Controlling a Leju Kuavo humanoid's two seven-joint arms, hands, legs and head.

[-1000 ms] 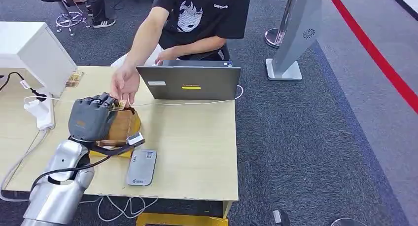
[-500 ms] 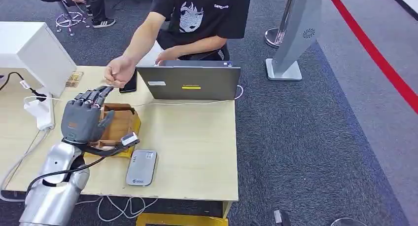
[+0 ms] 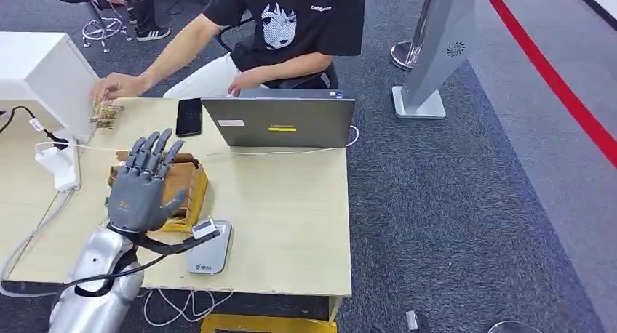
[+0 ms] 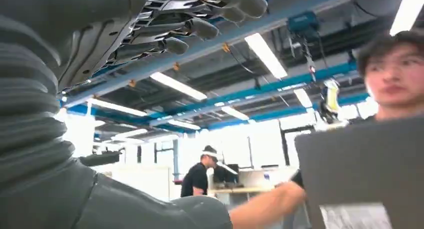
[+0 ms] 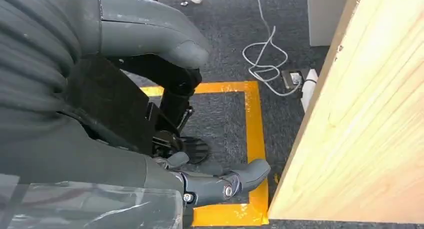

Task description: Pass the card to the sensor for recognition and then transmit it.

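The left hand [image 3: 142, 184] is held empty with fingers spread above the brown wooden card box [image 3: 182, 184]. The flat grey card sensor [image 3: 209, 247] lies just near-right of it. The card itself cannot be made out.

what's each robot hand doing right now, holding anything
Left robot hand: open, fingers spread above the wooden box, holding nothing.
Right robot hand: hanging beside the table; open, holding nothing.
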